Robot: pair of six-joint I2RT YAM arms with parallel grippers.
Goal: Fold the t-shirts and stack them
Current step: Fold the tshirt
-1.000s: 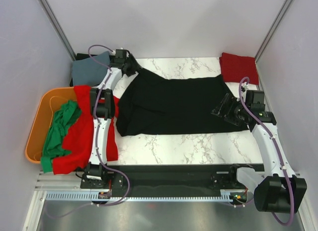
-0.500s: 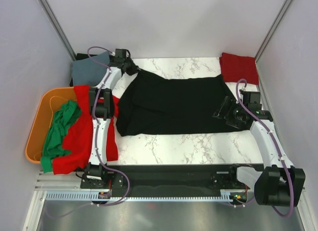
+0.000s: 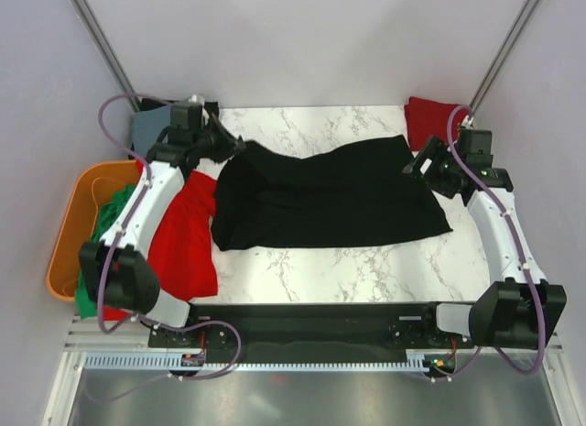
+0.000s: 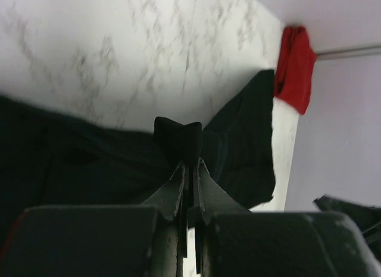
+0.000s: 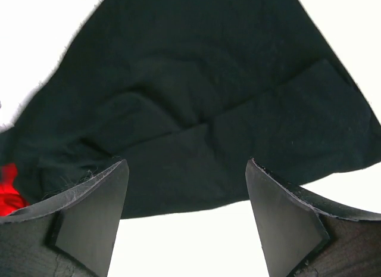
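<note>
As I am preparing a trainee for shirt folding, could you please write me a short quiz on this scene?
1. True or false: the left tool is shut on the black t-shirt.
2. What colour is the folded t-shirt at the far right corner of the table? A green, B red, C grey-blue.
3. In one word, how do the jaws of the right tool stand?
Key: 1 true; 2 B; 3 open.

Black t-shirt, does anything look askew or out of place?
The black t-shirt lies crooked and rumpled, its far-left corner pinched in the left end effector. A red t-shirt hangs over the orange tub edge.
</note>
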